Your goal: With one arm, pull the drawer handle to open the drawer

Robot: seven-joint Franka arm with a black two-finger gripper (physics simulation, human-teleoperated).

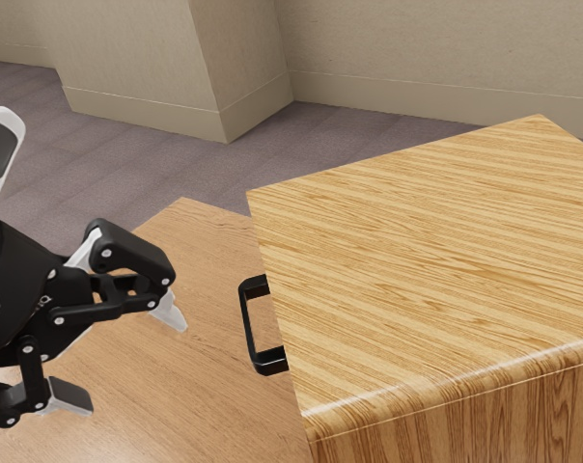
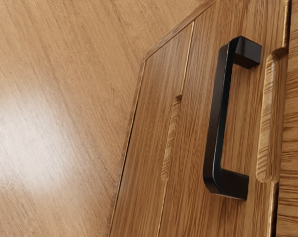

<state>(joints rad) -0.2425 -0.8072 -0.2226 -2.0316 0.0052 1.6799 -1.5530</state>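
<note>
Drawer handle [image 1: 258, 328] sits just ahead of the spread pincer [image 1: 121, 355], untouched.

A brown wooden desk [image 1: 214, 405] is seen low down, with soft light shown on it. A grey floor [image 1: 127, 164] is laid behind it. Tan walls [image 1: 446, 48] are set at the back.

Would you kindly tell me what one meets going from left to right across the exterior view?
gripper → handle → cabinet
</note>
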